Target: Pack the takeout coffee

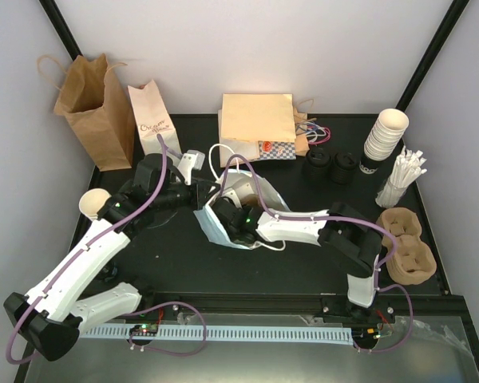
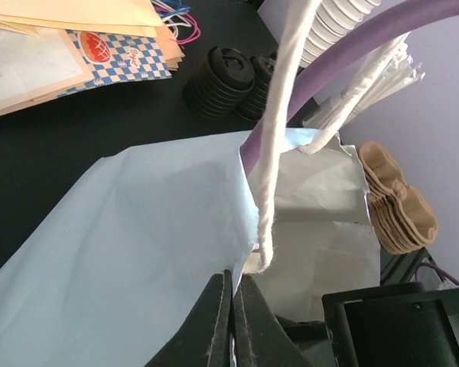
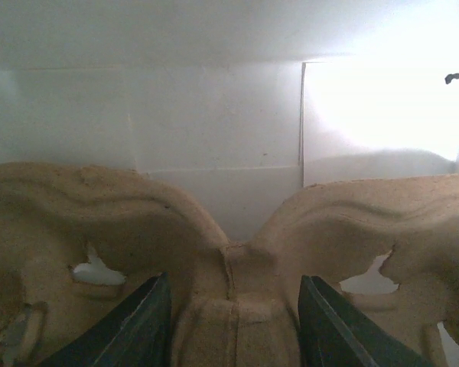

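Observation:
The takeout coffee is out of view. A lone cream paper cup (image 1: pixel 94 203) with no lid stands beside my left arm. A white paper bag (image 1: pixel 215 227) (image 2: pixel 138 229) with rope handles (image 2: pixel 279 115) stands mid-table, mouth open. My left gripper (image 1: pixel 207 182) (image 2: pixel 235 274) is shut on the bag's rim. My right gripper (image 1: pixel 235 219) (image 3: pixel 233 279) is down inside the bag. Its fingers straddle the middle of a brown pulp cup carrier (image 3: pixel 99 222), with a slim gap on each side.
At the back stand a brown paper bag (image 1: pixel 92 112), a small white printed bag (image 1: pixel 153 120) and a flat pile of bags (image 1: pixel 259 124). On the right are black lid stacks (image 1: pixel 331 167), a cup stack (image 1: pixel 385 136), wrapped straws (image 1: pixel 403 179) and stacked carriers (image 1: pixel 407 247).

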